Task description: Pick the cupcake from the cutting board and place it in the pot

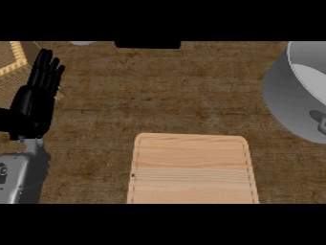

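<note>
A light wooden cutting board (192,168) lies at the lower middle of the counter with nothing showing on it. The grey metal pot (308,93) stands at the right edge, partly cut off, with a handle on its near side. No cupcake shows anywhere in the head view. My left hand (37,98) rests at the left edge, fingers straight and pointing up, holding nothing. My right hand does not appear.
The brown counter top (165,91) stretches between the board and the pot. A tan patterned surface (3,64) lies at the far left behind my left hand. A dark object (147,44) sits at the top edge.
</note>
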Robot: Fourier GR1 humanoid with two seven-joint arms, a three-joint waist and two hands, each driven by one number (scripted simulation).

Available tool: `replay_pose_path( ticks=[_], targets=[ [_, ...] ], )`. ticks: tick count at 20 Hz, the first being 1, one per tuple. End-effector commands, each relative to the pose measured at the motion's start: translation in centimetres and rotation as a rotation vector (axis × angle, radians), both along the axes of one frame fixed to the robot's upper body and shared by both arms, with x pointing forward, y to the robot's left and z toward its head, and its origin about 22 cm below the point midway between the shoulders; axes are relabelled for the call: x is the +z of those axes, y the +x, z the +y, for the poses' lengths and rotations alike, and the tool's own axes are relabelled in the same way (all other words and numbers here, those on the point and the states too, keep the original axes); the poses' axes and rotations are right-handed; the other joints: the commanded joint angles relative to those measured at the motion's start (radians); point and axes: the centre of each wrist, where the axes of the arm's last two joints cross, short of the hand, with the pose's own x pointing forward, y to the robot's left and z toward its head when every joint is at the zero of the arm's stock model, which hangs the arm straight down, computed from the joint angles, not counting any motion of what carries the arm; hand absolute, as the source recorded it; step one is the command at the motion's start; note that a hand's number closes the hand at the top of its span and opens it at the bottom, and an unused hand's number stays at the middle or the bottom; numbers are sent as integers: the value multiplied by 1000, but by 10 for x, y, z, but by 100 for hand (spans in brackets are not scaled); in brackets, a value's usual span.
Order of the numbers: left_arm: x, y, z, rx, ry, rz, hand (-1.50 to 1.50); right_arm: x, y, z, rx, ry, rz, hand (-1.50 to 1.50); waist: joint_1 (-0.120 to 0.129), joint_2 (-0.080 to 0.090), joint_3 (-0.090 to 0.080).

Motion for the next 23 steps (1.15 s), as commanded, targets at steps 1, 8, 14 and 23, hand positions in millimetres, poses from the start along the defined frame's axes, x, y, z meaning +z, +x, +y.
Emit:
replay_pose_path(
  ticks=[1, 8, 14, 23],
  targets=[
    [10, -1, 3, 5, -1, 6, 0, 17, -28, -36, -35, 73, -93, -150, 3, 1, 2],
    [7, 6, 1, -2, -6, -1, 0, 8, -71, -67, -70, 150, -150, -150, 5, 8, 4],
    [-9, -1, -2, 6, 11, 3, 0, 27, -98, -91, -106, 135, -170, -150, 11, 12, 6],
    [3, 1, -5, -7, 12, -13, 0, 23, -139, -112, -122, 127, -174, -150, 9, 11, 9]
  ],
)
